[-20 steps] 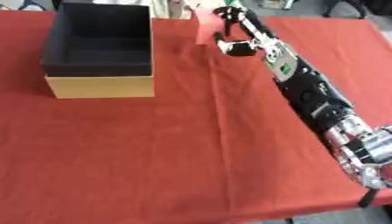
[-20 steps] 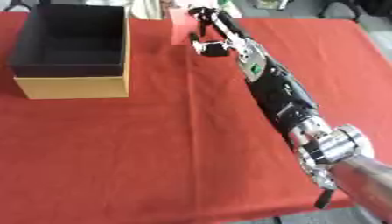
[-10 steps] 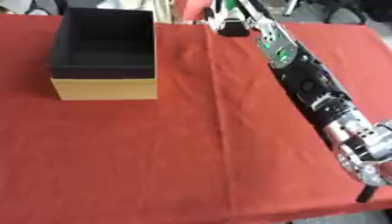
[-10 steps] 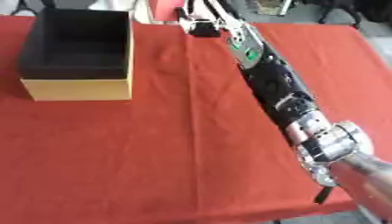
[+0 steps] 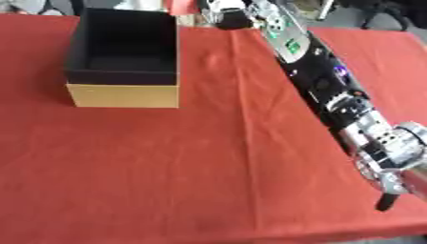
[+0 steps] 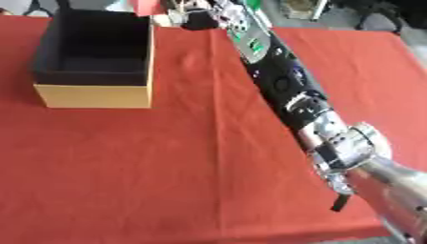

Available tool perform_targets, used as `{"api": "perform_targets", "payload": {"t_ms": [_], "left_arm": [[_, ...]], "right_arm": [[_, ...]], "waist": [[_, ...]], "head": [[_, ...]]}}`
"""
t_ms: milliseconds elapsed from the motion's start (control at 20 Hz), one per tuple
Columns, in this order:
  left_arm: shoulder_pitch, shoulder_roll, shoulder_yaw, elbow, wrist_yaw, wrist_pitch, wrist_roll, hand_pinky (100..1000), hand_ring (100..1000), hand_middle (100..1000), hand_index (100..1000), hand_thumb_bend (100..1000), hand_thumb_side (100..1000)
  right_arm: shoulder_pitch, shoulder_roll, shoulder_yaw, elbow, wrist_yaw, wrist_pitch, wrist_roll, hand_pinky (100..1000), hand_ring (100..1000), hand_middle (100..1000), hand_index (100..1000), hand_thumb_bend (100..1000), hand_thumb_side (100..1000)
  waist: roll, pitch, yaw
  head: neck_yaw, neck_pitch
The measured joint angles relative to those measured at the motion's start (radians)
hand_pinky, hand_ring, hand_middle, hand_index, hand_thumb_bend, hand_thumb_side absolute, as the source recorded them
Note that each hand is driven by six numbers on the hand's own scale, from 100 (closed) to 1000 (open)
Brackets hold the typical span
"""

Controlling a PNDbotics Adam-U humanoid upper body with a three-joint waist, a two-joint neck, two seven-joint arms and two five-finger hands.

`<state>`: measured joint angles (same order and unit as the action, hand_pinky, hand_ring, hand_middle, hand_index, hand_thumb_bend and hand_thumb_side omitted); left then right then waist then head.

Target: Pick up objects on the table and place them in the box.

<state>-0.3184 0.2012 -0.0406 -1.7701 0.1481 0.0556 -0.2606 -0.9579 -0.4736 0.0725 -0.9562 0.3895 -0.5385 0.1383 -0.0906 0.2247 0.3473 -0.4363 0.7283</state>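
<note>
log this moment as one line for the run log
right hand: at table's far edge beside box, fingers unclear, red thing next to it | left hand: not in view | black-lined tan cardboard box: open, looks empty | red tablecloth

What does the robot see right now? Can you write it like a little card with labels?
Table: covered in a red cloth
Box: black inside, tan outside, open on top, at the far left of the table; nothing visible inside
Right arm: stretched across the table toward the far edge
Right hand: at the far edge, just right of the box; whether its fingers are shut is not clear
Red thing: small red shape at the far edge beside the hand; cannot tell if it is held
Left hand: not in view
</note>
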Motion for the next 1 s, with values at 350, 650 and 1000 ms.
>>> {"api": "perform_targets", "payload": {"t_ms": [350, 650, 1000], "left_arm": [[-0.008, -0.004, -0.01, 0.0, 0.005, 0.0, -0.011, 885, 1000, 910, 913, 100, 400], [-0.009, -0.008, -0.01, 0.0, 0.009, 0.001, -0.014, 885, 1000, 911, 914, 100, 403], [-0.009, -0.009, -0.01, 0.0, 0.009, 0.002, -0.016, 885, 1000, 910, 913, 100, 406]], "right_arm": [[-0.002, 0.039, 0.002, 0.044, 0.083, -0.013, 0.024, 805, 830, 419, 649, 100, 100], [-0.002, 0.051, 0.015, 0.036, 0.211, -0.052, 0.013, 861, 908, 764, 925, 199, 252], [-0.001, 0.058, 0.018, 0.018, 0.268, -0.071, -0.002, 866, 937, 866, 968, 206, 272]], "waist": [[0.001, 0.003, 0.02], [0.002, 0.005, 0.009], [0.002, 0.005, 0.0]], "head": [[-0.024, -0.007], [-0.026, -0.01], [-0.026, -0.01]]}}
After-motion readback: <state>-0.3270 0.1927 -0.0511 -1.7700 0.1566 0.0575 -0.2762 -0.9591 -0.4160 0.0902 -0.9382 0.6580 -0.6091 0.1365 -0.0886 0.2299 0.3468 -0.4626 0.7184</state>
